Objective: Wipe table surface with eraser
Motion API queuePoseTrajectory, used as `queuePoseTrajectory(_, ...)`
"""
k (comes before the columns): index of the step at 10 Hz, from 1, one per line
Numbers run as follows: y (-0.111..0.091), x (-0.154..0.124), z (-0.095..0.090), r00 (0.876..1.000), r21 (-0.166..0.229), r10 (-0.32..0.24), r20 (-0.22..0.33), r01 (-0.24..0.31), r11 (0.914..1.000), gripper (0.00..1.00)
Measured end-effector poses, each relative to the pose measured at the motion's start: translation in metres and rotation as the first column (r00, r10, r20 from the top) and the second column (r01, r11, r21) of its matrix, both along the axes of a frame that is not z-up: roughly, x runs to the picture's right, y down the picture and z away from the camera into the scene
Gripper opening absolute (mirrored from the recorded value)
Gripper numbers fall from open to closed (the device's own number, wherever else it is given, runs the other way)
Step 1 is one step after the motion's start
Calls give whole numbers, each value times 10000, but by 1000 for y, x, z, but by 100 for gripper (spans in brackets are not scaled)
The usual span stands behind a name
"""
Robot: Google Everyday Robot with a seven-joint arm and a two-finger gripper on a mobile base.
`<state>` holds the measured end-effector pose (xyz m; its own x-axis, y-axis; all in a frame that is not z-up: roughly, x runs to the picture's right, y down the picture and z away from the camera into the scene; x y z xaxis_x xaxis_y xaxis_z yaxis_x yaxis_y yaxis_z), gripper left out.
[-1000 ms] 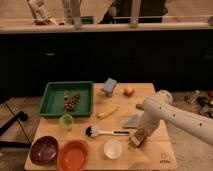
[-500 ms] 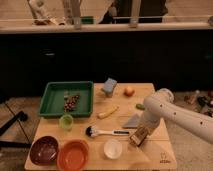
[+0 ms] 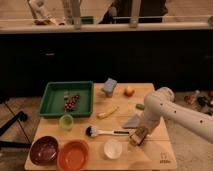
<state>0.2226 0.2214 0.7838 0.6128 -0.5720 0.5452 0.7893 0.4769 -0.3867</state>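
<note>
A: Item: eraser [image 3: 138,137]. Location?
B: Front right of table surface [image 3: 156,150], directly at the gripper [image 3: 140,131]. Whether it is gripped: cannot tell.
A: Handling?
B: Probably light, rigid, non-fragile. Take by the long sides.

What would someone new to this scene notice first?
The big white arm reaches in from the picture's right, its gripper directly at the eraser near the front right edge of the table surface, though whether it grips it cannot be told. Next, the green tray at back left and the orange bowl at the front edge stand out.
</note>
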Motion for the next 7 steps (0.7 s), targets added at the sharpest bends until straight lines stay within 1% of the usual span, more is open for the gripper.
queuePoseTrajectory(1,0,-2,1,10000,14,-19,-4,19,10000,2)
queuePoseTrajectory(2,3,2,0,9996,62,-63,-282,65,10000,2)
queuePoseTrajectory(3,4,6,1,9982,255,-33,-599,48,9997,2)
queuePoseTrajectory(7,8,19,0,9923,603,302,-1201,-231,9979,2)
